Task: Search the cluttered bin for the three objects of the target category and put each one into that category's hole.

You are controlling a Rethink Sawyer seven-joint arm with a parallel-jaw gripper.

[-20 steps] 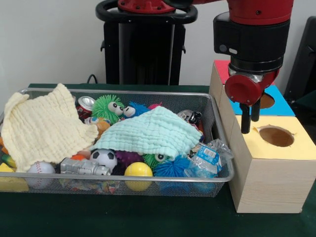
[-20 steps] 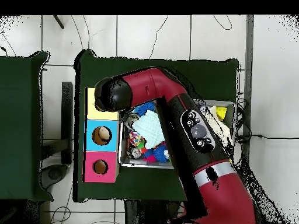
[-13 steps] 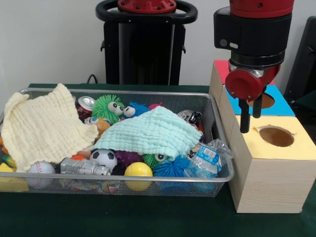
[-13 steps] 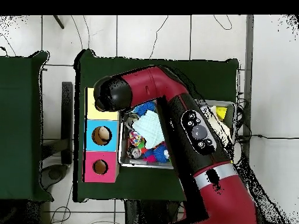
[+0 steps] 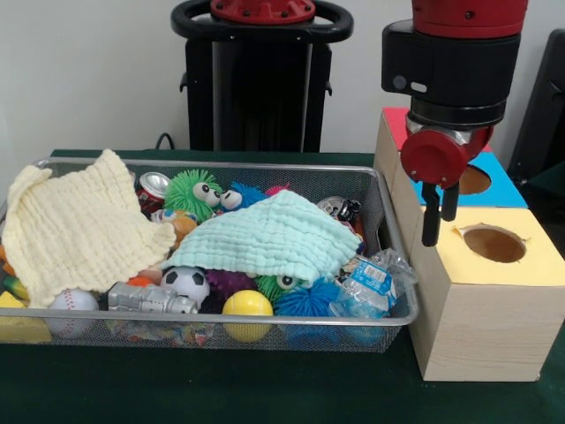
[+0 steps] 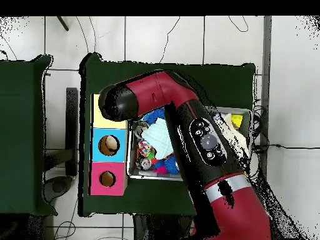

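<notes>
While its prongs stay parted and empty, the tool (image 5: 436, 221) has edged from the yellow box (image 5: 494, 291) toward the bin (image 5: 388, 231).

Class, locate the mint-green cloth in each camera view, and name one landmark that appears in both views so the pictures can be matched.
Front view: the mint-green cloth lies draped over the toys in the right half of the wire bin, in the middle of the picture.
Overhead view: the cloth shows just left of the red arm, partly hidden by it.
Shared landmark: the yellow-topped box beside the bin.
</notes>
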